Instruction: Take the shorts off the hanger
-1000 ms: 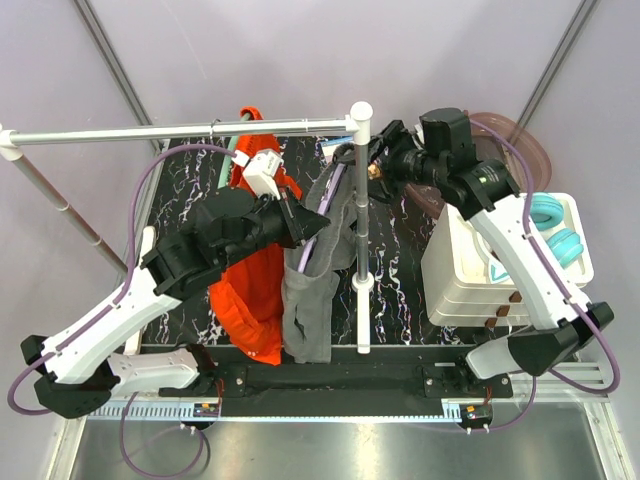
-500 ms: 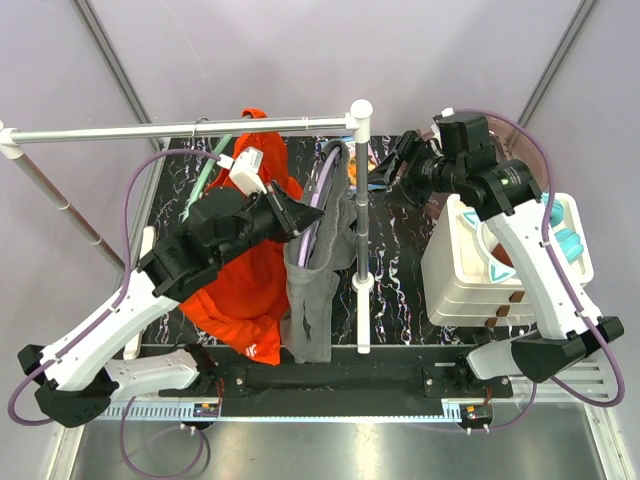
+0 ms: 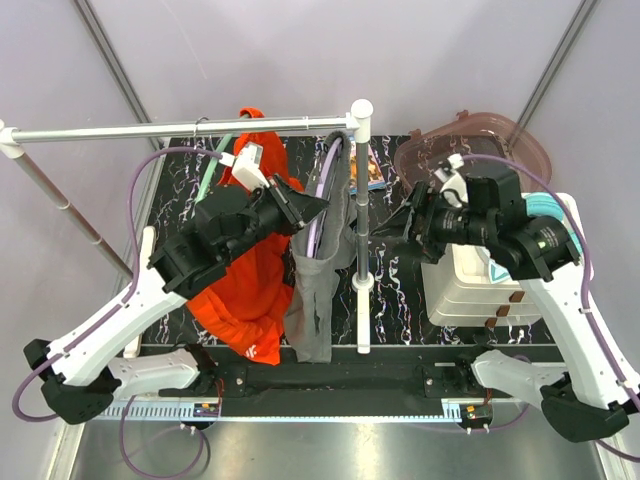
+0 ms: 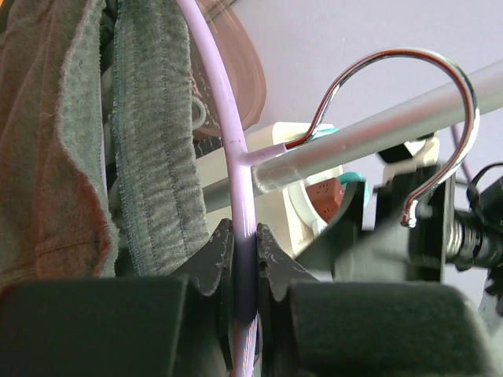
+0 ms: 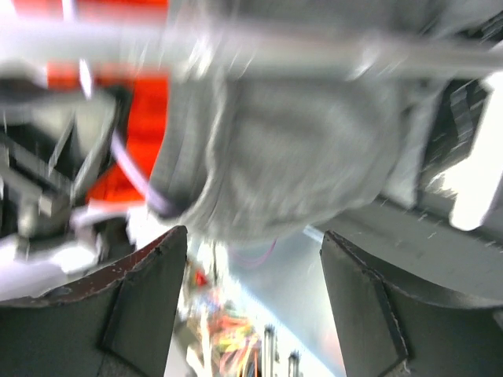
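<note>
Left wrist view showed the left hand [image 4: 245, 255] clamped on the lilac hanger [image 4: 224, 110], with the grey shorts [image 4: 145, 157] draped on it just left of the fingers. Beyond them, the right hand [image 5: 250, 251] gaped wide, empty. The orange shorts [image 3: 245, 295] hung below the left hand. Neither pair looked freed yet, and their white logo [image 3: 258, 351] was unreadable.
</note>
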